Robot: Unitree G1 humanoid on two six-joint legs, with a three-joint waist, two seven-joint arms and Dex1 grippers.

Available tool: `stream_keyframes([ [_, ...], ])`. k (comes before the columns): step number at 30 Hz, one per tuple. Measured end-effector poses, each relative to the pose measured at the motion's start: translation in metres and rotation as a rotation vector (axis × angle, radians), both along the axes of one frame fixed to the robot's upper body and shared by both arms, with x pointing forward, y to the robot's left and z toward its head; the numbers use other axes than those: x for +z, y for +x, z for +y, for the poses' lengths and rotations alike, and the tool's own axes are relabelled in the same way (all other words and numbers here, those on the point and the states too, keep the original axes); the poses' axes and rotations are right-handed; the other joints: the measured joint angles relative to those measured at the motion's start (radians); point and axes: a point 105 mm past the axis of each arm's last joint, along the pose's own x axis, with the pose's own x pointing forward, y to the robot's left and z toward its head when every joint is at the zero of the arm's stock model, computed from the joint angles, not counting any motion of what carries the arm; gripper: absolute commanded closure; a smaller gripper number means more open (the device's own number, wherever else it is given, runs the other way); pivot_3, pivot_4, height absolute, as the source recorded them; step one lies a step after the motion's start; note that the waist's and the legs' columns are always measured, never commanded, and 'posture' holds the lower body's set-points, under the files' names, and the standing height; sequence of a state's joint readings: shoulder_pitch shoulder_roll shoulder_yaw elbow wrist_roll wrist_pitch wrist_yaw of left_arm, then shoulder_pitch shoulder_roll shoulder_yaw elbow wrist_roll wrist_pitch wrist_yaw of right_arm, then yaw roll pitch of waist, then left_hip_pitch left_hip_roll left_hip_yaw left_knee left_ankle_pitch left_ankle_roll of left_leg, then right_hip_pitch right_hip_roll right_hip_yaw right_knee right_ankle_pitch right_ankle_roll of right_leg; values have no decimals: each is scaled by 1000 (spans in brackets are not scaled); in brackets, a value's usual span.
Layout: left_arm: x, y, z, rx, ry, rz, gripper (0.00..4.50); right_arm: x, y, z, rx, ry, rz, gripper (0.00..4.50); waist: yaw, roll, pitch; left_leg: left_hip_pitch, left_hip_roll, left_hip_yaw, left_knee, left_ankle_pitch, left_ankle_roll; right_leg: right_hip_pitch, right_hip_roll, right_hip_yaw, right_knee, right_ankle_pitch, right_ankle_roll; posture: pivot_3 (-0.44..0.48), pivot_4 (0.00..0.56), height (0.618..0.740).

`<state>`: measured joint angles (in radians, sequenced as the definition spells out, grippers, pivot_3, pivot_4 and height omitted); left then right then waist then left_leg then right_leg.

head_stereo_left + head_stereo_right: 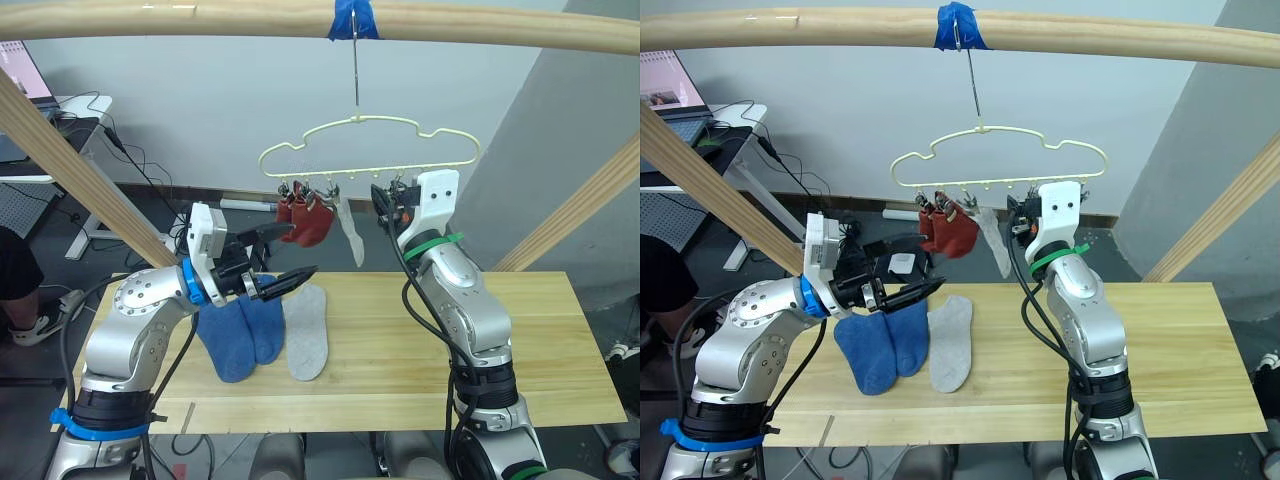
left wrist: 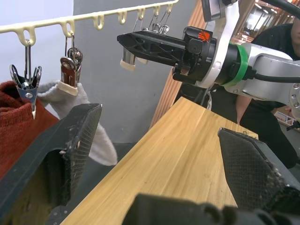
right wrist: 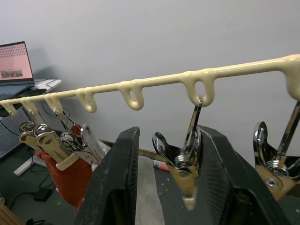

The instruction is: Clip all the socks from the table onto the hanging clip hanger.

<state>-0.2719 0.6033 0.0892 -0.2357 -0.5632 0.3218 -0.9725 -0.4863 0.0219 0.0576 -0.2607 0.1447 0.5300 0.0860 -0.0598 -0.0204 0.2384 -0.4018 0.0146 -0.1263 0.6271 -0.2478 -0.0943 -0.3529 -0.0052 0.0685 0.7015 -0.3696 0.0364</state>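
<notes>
The pale-yellow clip hanger (image 1: pixel 370 140) hangs by its hook from the wooden rail. Two rust red socks (image 1: pixel 305 222) and one light grey sock (image 1: pixel 351 235) are clipped to it. Two blue socks (image 1: pixel 240 335) and a light grey sock (image 1: pixel 308 332) lie side by side on the table (image 1: pixel 540 340). My left gripper (image 1: pixel 288 258) hovers open and empty above the blue socks, just below the red ones. My right gripper (image 3: pixel 171 136) is raised to the hanger, its open fingers straddling a silver clip (image 3: pixel 185 161) whose jaws stay closed.
The round wooden rail (image 1: pixel 200 20) with blue tape (image 1: pixel 352 18) crosses overhead, with slanted legs (image 1: pixel 80 170) at both sides. A desk with a laptop (image 1: pixel 40 100) and cables stands behind on the left. A person (image 2: pixel 281 42) sits beyond the table.
</notes>
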Motion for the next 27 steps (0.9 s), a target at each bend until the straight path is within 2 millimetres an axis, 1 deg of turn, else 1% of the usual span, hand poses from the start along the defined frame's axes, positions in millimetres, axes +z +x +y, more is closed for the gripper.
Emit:
stream_keyframes([
  [10,-1,0,-1,-2,3,2,0,0,2,4,9,7,7,2749,0,0,0,0,0,0,0,0,0,0,0,0,0,0,0,-3,214,740],
  [12,-1,0,-1,-2,3,3,0,0,2,5,11,10,10,3147,0,0,0,0,0,0,0,0,0,0,0,0,0,0,0,-4,216,740],
  [16,-2,0,-1,-1,3,5,0,0,3,4,8,15,10,4243,0,0,0,0,0,0,0,0,0,0,0,0,0,0,0,-5,216,740],
  [17,-2,0,-1,-1,3,5,0,0,3,3,7,15,10,4395,0,0,0,0,0,0,0,0,0,0,0,0,0,0,0,-7,218,740],
  [22,-4,-1,0,0,4,11,0,0,4,-1,-6,23,11,4398,0,0,0,0,0,0,0,0,0,0,0,0,0,0,0,-7,218,740],
  [27,-20,-3,3,15,64,60,0,-4,5,-6,8,23,40,4398,-1,0,0,0,0,0,0,0,0,0,0,0,1,0,0,-12,223,740],
])
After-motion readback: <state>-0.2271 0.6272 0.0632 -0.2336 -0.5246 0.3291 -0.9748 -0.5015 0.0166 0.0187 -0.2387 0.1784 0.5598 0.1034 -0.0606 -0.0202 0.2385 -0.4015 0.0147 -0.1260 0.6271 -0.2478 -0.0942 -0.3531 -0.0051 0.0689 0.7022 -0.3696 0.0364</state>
